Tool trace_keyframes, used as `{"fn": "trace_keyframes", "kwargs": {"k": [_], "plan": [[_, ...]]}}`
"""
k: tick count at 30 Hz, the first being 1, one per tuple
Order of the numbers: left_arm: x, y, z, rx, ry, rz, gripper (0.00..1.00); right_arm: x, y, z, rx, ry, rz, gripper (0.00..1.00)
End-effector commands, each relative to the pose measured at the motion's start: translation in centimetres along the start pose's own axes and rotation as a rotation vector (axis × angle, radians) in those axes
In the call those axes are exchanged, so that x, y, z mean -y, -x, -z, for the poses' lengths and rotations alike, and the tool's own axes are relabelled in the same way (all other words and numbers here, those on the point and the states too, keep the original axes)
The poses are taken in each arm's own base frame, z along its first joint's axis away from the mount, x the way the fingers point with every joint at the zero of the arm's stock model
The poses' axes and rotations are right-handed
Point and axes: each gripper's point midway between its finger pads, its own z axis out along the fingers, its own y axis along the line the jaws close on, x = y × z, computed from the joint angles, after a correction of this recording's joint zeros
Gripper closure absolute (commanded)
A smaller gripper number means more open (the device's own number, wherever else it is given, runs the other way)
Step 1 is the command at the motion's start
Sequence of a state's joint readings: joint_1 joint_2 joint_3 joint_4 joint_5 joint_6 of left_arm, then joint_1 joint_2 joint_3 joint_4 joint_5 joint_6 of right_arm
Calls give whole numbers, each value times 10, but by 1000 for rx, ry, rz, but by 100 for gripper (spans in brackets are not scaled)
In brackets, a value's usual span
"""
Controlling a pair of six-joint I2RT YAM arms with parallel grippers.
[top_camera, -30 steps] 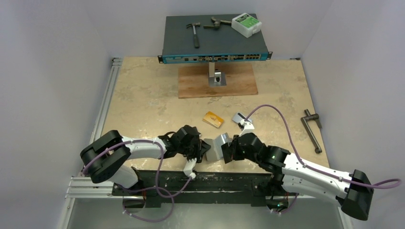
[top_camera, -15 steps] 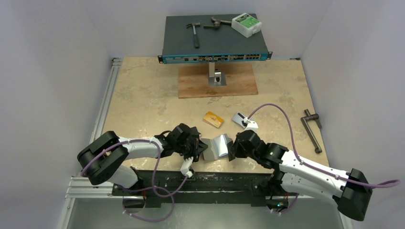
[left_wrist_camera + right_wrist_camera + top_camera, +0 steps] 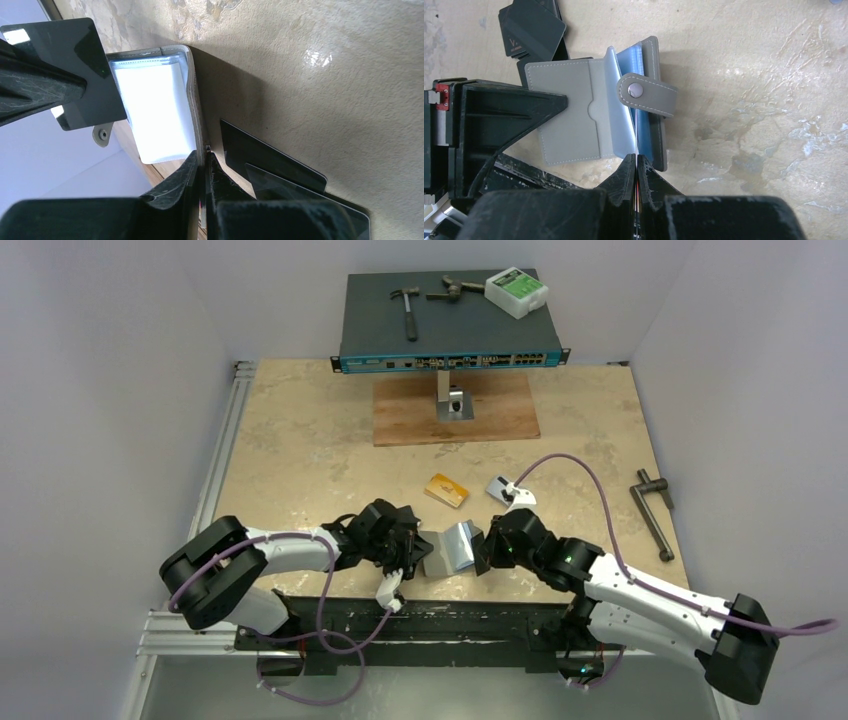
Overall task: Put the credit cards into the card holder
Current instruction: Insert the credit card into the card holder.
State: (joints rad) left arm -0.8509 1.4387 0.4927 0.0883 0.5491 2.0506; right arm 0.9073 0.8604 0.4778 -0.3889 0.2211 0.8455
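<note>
Grey card holder (image 3: 455,545) is held open, bluish sleeves fanned, near side of wooden board (image 3: 400,418); orange card (image 3: 446,490) and silver card (image 3: 503,488) lie flat between them.

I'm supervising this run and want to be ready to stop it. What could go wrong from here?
The right gripper pinches a thin black card edge-on at the blue plastic sleeves; it may slide between pockets or buckle. The left gripper holds only the rim of the open grey folding card holder, so a push might tear it loose.
</note>
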Motion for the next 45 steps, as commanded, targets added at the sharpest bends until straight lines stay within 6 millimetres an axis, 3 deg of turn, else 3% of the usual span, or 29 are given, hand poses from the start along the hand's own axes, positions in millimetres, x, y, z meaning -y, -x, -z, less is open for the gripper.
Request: {"fn": "trace_keyframes", "kwargs": {"k": [1, 14, 21, 30, 39, 45], "plan": [[-13, 7, 4, 21, 22, -252, 94, -23, 20, 4, 65, 92, 33, 100], [-15, 4, 4, 9, 22, -250, 94, -22, 8, -6, 16, 96, 44, 100], [-11, 5, 5, 9, 13, -245, 95, -20, 15, 2, 44, 85, 26, 100], [-9, 5, 6, 4, 8, -242, 95, -11, 6, -6, 11, 37, 17, 100], [-3, 7, 7, 5, -3, -232, 95, -4, 12, -3, 50, -2, -20, 100], [-2, 8, 7, 6, -5, -233, 95, -10, 9, -4, 30, 34, 2, 100]]}}
